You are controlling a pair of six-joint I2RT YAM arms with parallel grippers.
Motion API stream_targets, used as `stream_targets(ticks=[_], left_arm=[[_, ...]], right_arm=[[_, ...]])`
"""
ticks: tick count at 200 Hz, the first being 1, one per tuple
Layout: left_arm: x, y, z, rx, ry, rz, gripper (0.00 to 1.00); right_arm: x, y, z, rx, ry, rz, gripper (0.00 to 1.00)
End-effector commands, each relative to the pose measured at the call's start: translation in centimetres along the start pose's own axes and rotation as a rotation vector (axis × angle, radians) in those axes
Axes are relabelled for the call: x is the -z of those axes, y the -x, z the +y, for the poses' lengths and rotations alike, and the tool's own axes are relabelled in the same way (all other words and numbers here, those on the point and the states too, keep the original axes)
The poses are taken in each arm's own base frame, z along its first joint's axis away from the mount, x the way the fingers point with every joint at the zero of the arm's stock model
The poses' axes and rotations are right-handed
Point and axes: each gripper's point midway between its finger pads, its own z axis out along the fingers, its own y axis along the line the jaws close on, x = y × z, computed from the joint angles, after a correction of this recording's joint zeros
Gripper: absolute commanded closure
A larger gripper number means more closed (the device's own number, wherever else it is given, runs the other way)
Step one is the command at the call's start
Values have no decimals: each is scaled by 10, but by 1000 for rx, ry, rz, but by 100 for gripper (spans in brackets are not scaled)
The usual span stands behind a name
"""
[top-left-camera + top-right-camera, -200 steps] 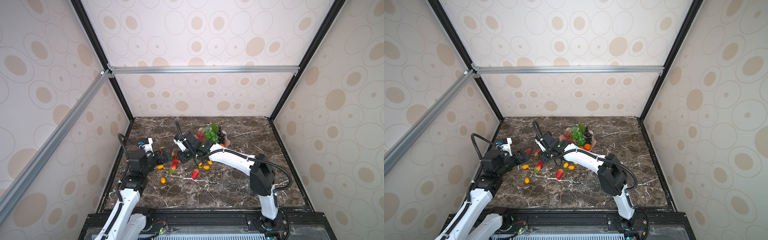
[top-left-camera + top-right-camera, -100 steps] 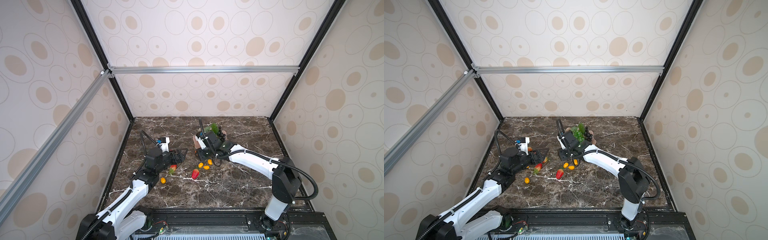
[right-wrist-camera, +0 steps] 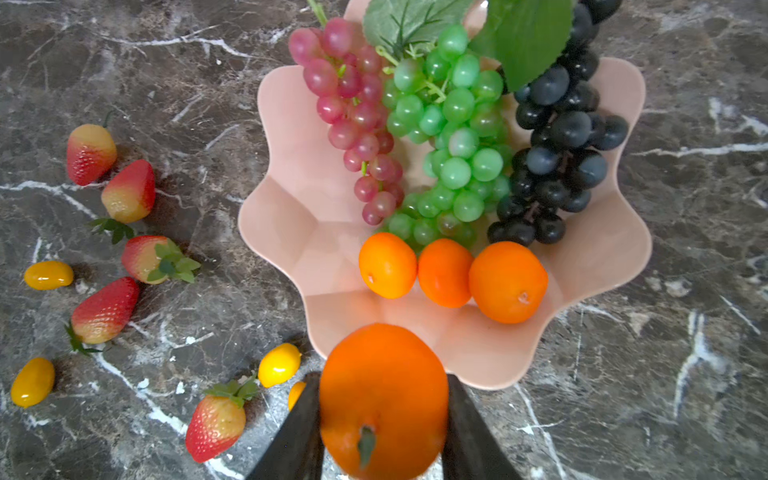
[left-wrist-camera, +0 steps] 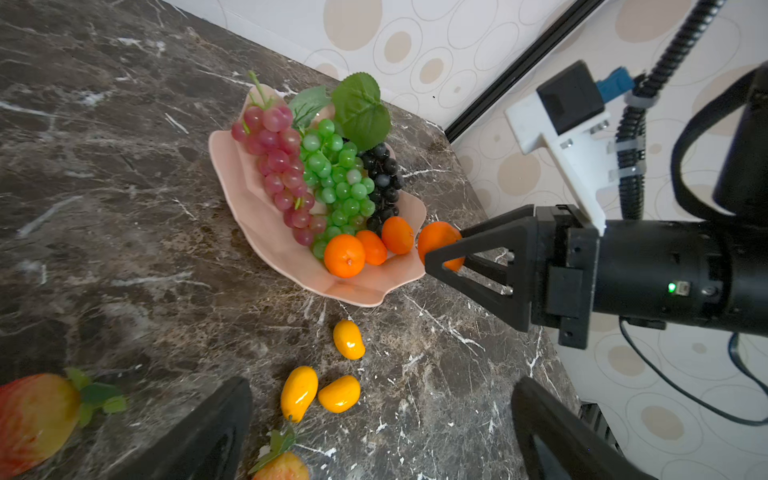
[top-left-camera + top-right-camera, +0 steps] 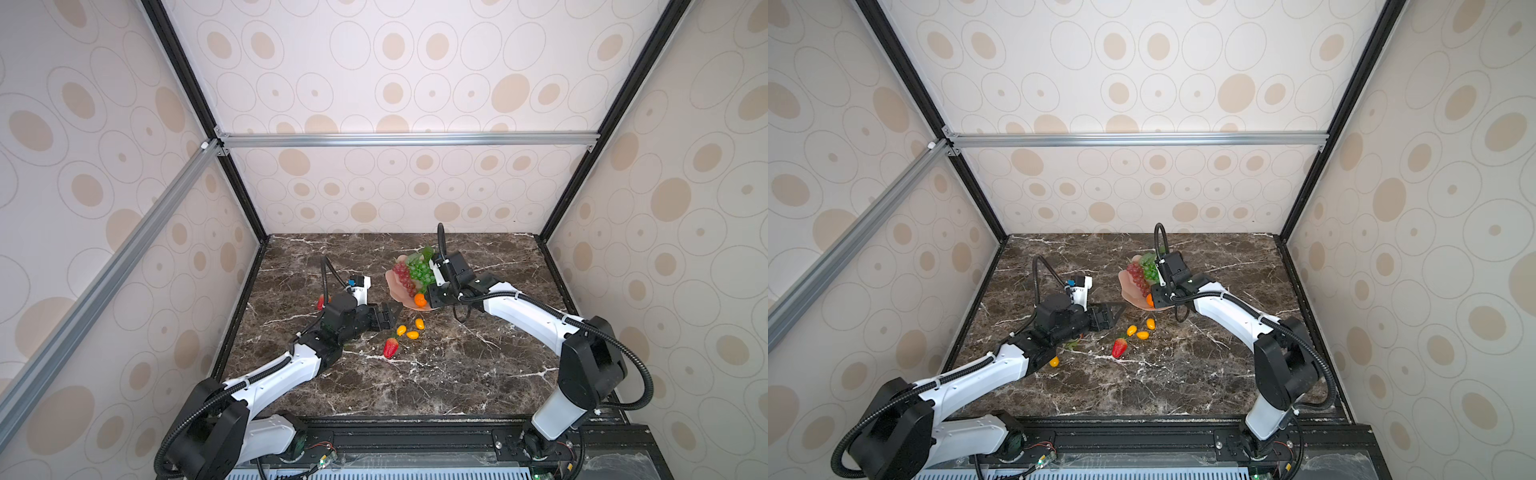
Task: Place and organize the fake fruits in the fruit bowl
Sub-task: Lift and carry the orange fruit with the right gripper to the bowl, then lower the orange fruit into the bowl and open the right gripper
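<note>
At the front rim of the shallow pale pink faceted fruit bowl (image 3: 291, 208), the right gripper (image 4: 442, 248) is clamped on a round glossy orange plastic tangerine (image 3: 384, 399), with one black finger (image 3: 305, 419) on each side. Its wrist tilts steeply down into the bowl, and the white forearm stretches back to a raised elbow.

Inside the bowl, three more tangerines (image 3: 444, 272) sit in a row against the red (image 3: 353, 112), green (image 3: 453, 137) and black grape bunches (image 3: 557, 149).

Beside the bowl, the left gripper (image 5: 390, 312) is spread wide and holds nothing. Its arm is extended low and aimed at the bowl.

Red plastic strawberries (image 3: 104, 309) and small yellow-orange ovals (image 3: 278, 363) lie loose on the dark marble tabletop (image 3: 665, 374) outside the bowl.
</note>
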Motion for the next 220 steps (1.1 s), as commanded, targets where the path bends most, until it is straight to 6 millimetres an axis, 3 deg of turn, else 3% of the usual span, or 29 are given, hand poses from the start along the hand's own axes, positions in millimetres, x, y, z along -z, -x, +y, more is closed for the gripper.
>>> stream_targets(ticks=[1, 88, 220], left_arm=[[-5, 18, -22, -20, -42, -60, 2], [-12, 9, -24, -35, -38, -38, 2], [-4, 13, -19, -31, -12, -79, 2]], right_arm=[[-1, -3, -12, -3, -64, 44, 61], [-29, -6, -25, 9, -142, 129, 61], [-48, -18, -31, 25, -184, 208, 58]])
